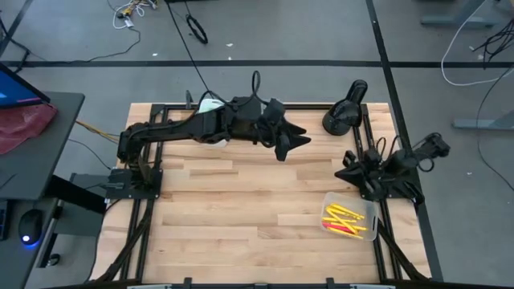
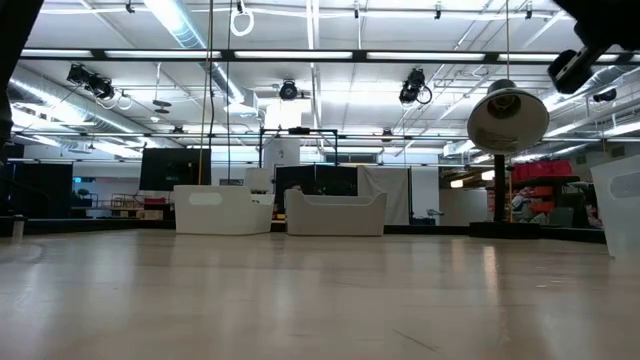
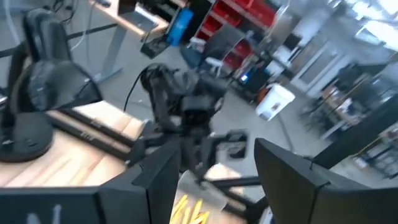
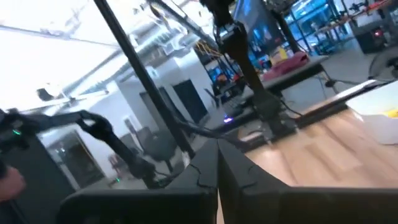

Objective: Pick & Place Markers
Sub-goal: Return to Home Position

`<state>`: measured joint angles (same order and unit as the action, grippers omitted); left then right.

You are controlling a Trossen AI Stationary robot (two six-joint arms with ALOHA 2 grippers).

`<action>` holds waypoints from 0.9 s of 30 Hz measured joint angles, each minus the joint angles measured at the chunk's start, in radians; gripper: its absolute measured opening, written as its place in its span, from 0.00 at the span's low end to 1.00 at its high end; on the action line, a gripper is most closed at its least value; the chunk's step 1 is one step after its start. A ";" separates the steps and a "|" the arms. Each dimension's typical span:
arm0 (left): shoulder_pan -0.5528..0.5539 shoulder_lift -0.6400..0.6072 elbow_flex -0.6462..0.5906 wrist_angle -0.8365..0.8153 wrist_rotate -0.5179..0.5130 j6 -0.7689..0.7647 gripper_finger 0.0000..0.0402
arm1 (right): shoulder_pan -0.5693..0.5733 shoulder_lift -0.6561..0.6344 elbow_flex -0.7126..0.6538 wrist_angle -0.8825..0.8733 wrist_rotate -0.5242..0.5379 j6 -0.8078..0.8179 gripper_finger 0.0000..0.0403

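Left jaws apart, right jaws together

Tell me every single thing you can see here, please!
table: one, light wood, under everything
clear bin: one, see-through, on the table by the right arm
markers: a bunch, too piled up to count, yellow and red-pink, inside the clear bin
white bins: two, white, at the table's far edge
lamp: one, black, far right corner of the table
desk: one, dark, left of the table
red cloth: one, red, on the desk
cables: a few, white and black, on the floor
left gripper: one, dark, open, over the table's middle on its stretched-out arm
right gripper: one, dark, shut, on its folded arm at the table's right edge
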<state>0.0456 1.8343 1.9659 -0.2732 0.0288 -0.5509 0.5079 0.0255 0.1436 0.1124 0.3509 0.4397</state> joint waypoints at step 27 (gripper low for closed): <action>0.004 -0.030 0.000 0.064 -0.011 -0.116 0.52 | -0.578 -0.026 -0.120 -0.083 -0.541 -0.042 0.00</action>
<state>0.0498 1.8040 1.9659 -0.2093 0.0174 -0.6673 -0.0704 -0.0002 0.0240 0.0293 -0.1906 0.3977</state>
